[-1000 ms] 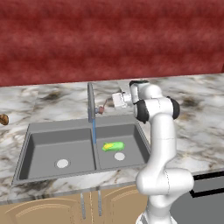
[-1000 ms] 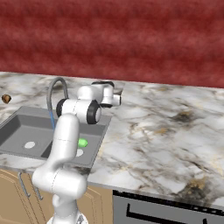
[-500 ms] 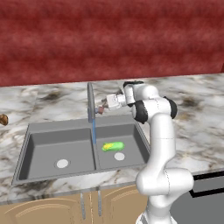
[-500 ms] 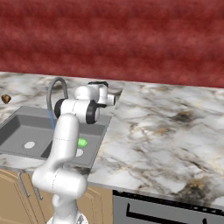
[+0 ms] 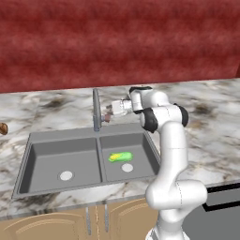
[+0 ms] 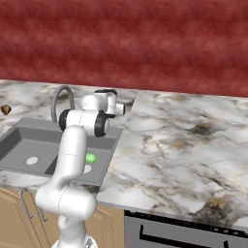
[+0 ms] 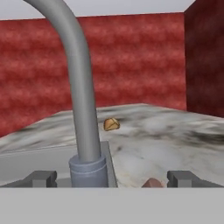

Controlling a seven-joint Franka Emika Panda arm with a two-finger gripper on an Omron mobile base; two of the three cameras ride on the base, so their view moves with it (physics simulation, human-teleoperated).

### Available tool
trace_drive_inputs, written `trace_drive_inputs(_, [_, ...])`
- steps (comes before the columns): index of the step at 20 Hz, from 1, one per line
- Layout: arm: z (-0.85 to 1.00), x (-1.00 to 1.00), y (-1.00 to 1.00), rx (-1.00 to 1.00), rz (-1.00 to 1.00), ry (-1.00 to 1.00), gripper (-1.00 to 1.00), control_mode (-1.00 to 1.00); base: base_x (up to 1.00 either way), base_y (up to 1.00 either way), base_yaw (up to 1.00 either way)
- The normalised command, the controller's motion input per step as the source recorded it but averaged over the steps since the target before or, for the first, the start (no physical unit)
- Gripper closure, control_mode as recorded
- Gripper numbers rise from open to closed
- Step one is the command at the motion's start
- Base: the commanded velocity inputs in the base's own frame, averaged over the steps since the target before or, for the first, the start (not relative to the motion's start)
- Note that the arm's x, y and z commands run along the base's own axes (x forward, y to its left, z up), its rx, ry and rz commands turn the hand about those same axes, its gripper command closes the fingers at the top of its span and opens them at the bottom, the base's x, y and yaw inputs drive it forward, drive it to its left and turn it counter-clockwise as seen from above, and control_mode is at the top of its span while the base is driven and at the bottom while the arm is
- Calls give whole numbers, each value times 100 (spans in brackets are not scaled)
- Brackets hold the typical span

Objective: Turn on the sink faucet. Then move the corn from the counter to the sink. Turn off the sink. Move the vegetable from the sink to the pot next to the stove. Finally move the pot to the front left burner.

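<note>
Wall [image 5: 117, 42] deep red w/ mottled darker blotches; counter [image 6: 184, 140] white-grey marble w/ dark smoky veins, on tan wood cabinets [image 5: 56, 225]. Sink [image 5: 47, 161] plain mid-grey w/ round white drains, faucet [image 7: 83, 100] same grey, its lever tip [image 7: 152, 183] reddish; corn [image 5: 120, 156] yellow w/ bright green ends. Arm [image 5: 171, 140] white w/ dark joints, small lump [image 7: 111, 124] orange-brown, stove [image 6: 169, 232] grey w/ black lines.

Even, flat rendered light, slightly soft
</note>
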Motion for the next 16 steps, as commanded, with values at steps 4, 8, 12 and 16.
trace_drive_inputs(4, [1, 0, 54, 0, 0, 0, -100, -100, 0, 0, 0])
trace_drive_inputs(8, [-1, 9, -8, 0, 0, 0, -100, -100, 0, 0, 0])
trace_drive_inputs(12, [-5, 13, -42, 0, 0, 0, -100, -100, 0, 0, 0])
trace_drive_inputs(16, [-7, 5, -49, 0, 0, 0, -100, -100, 0, 0, 0])
